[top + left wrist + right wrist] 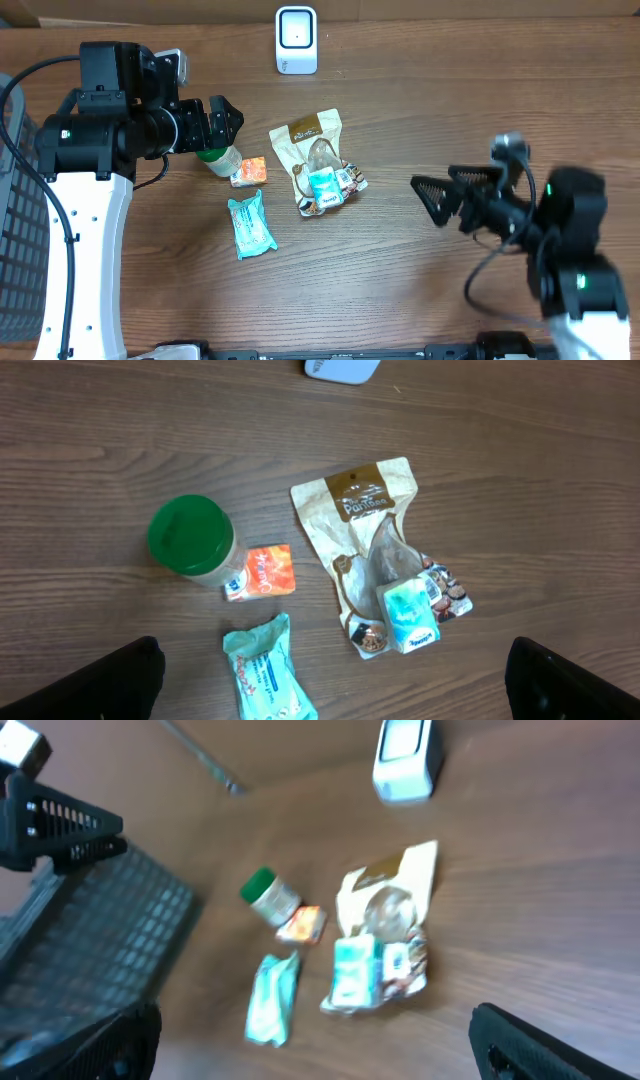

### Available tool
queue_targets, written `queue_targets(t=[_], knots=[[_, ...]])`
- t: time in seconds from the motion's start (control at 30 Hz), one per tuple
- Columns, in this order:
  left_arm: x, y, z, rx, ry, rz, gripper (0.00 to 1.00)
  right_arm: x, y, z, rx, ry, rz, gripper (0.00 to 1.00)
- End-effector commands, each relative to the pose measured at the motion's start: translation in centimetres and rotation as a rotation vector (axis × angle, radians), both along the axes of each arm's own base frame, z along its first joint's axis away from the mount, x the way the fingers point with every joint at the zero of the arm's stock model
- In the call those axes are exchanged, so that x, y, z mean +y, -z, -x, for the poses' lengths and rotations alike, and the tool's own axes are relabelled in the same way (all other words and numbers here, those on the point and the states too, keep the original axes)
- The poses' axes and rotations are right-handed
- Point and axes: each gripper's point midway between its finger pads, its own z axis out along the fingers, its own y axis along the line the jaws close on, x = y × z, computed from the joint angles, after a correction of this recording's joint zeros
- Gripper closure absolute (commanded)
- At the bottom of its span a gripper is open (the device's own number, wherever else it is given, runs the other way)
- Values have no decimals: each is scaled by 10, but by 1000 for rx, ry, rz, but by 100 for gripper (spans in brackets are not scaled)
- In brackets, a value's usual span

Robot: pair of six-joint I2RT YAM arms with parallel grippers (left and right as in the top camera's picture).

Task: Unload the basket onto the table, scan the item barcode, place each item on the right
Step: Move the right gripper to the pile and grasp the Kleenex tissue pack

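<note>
Green-lidded bottle [190, 538], orange packet [262, 572], teal pack [268, 670] and tan pouch [365, 510] are laid on the bench [100, 420]; the left jaws and the right jaws are spread wide open, empty.

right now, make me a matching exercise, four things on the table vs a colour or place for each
Things:
1. jar
2. packet
3. wrapper
4. scanner

Descriptions:
a. white, farthest back, apart from the rest
b. teal, lying flat, nearest the front
c. upright, green lid
d. orange, right beside the jar

Pairs: 1-c, 2-d, 3-b, 4-a
</note>
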Motion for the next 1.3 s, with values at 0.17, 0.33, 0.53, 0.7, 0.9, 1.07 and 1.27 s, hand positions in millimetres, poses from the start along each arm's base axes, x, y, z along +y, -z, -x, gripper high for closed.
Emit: queue_targets(t=[0.17,0.33,0.53,0.7,0.9,1.07,1.27], knots=[[1,-2,2,-14,12,-15,0,34,2,-35,213,-189,-249,6],[1,-2,2,-14,12,-15,0,58,59,-47,407,-149,-187,20],[1,-2,2,-14,12,-15,0,90,127,-53,591,-2,-35,39],[1,-2,2,-14,12,-15,0,99,161,-56,644,114,56,43],[1,-2,2,-14,12,-15,1,117,183,-54,643,94,109,43],[1,-2,2,-14,12,-15,0,125,206,-51,669,86,152,44],[1,-2,2,-14,12,-15,0,128,220,-47,708,93,161,50]])
